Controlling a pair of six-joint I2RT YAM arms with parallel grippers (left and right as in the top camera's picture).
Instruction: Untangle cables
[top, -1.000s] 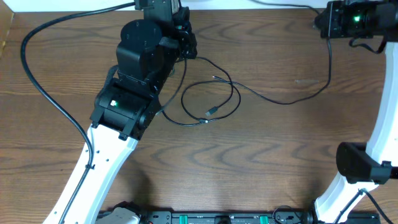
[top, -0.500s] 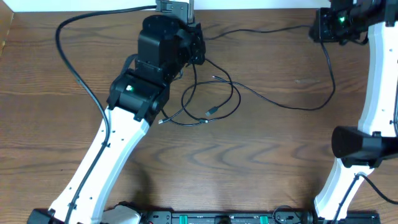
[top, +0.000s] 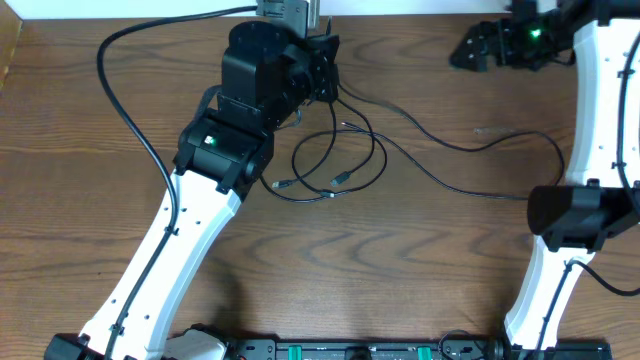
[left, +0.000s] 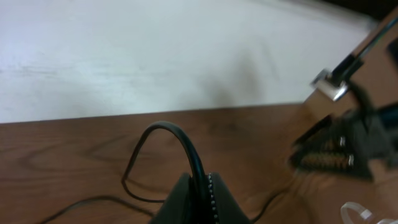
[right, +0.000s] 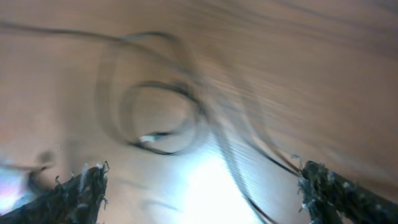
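Note:
Thin black cables (top: 342, 160) lie in overlapping loops on the brown table, with small plug ends (top: 341, 178) inside the loops. One long strand (top: 470, 146) trails right across the wood. My left gripper (top: 326, 62) is at the table's back edge, shut on a black cable (left: 186, 146) that arches up out of its fingers (left: 214, 199). My right gripper (top: 468, 50) hangs open at the back right, nothing between its fingers (right: 78, 193). Its wrist view is blurred and shows the cable loops (right: 163, 118) below.
A thick black arm cable (top: 130, 110) curves over the left of the table. The right arm's base (top: 570, 215) stands at the front edge, right of centre. The right gripper (left: 339, 149) shows in the left wrist view, near a white wall (left: 155, 50) behind the table.
My right gripper opened and let go of the long cable, which dropped onto the table, and swung left. The left gripper stayed shut on its cable, shifting slightly.

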